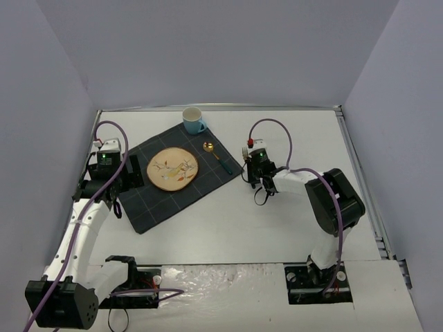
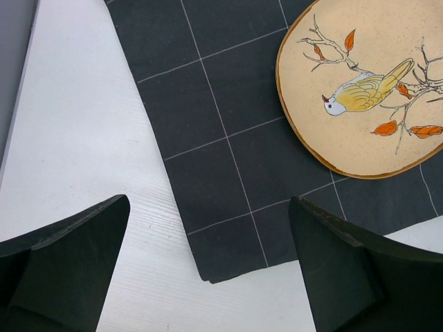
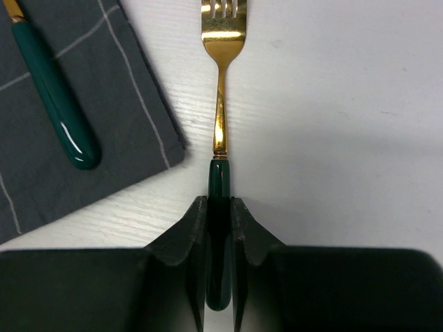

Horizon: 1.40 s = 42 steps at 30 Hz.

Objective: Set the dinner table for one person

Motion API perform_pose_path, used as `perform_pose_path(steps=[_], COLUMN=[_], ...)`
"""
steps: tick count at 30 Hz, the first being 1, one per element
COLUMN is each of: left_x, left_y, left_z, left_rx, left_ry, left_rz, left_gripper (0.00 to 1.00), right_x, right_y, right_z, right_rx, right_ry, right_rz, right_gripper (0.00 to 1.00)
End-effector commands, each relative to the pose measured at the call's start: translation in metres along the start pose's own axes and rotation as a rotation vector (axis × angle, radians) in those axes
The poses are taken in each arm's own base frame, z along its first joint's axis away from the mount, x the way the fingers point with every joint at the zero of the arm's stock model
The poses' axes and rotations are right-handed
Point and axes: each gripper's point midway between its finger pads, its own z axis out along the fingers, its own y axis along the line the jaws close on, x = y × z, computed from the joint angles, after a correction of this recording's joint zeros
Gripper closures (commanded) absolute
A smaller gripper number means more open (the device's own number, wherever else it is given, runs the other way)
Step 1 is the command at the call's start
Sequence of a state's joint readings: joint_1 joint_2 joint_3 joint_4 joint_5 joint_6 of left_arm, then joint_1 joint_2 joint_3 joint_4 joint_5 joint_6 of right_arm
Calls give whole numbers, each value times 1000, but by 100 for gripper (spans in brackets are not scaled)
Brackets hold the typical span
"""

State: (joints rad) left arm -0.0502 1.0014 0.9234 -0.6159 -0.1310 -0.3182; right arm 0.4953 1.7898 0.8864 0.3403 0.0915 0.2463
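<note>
The white table (image 1: 277, 221) spreads under both arms, railed at its far and right edges. Toward its far left lies a dark gridded placemat (image 1: 173, 200) carrying a bird-painted plate (image 1: 173, 169), a blue cup (image 1: 193, 121) at its far corner and a green-handled spoon (image 1: 217, 155). The right pincer (image 3: 219, 204) is clamped narrow on the green handle of a gold fork (image 3: 220, 117), just beside the placemat's right corner. The left pincer (image 2: 209, 202) hangs wide over the placemat's left corner, holding nothing.
</note>
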Motion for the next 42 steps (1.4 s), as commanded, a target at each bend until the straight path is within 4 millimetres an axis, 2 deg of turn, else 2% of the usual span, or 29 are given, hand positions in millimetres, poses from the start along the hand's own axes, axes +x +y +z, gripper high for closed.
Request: perform_pose_path(steps=[1, 4, 5, 7, 10, 12, 14, 16, 18, 19, 23, 26, 28, 32, 35, 37, 42], left_x=[-27, -28, -29, -31, -39, -41, -40, -45, -49, -52, -64, -66, -70, -77, -79, -78, -74], left_y=[-4, -5, -5, -5, -4, -3, 2, 8, 12, 17, 29, 34, 36, 40, 41, 41, 40], left_z=[-9, -10, -12, -18, -30, -39, -54, -68, -82, -92, -125, -143, -155, -176, -185, -188, -189], left_rx=[20, 24, 23, 25, 29, 27, 16, 3, -5, -18, -42, -41, -33, -24, -17, -12, 1], left_ry=[-78, -82, -84, -93, -115, -118, -109, -127, -146, -161, -225, -262, -294, -344, -368, -373, -371], left_rz=[-33, -39, -44, -56, -79, -93, -96, -92, -90, -83, -92, -101, -109, -116, -119, -120, -118], left_gripper=[3, 3, 3, 3, 3, 3, 3, 3, 3, 3, 3, 3, 3, 3, 3, 3, 3], right_x=[-3, -20, -35, -52, -84, -98, -112, -110, -116, -110, -101, -95, -84, -59, -48, -32, -17], right_y=[-25, -24, -18, -7, 30, 54, 87, 126, 152, 175, 254, 307, 337, 375, 396, 410, 428], right_z=[-20, -37, -47, -61, -85, -96, -107, -110, -115, -112, -123, -134, -134, -123, -119, -111, -100], right_rx=[63, 78, 70, 48, -44, -99, -167, -239, -286, -325, -438, -515, -552, -573, -578, -578, -573], right_ry=[-5, -44, -83, -126, -213, -244, -277, -272, -284, -267, -264, -265, -250, -220, -215, -200, -191], right_rz=[30, 4, -9, -26, -41, -51, -66, -93, -92, -107, -127, -124, -125, -146, -155, -173, -182], right_gripper=[100, 100, 100, 100, 100, 100, 100, 100, 100, 100, 100, 100, 100, 100, 100, 100, 100])
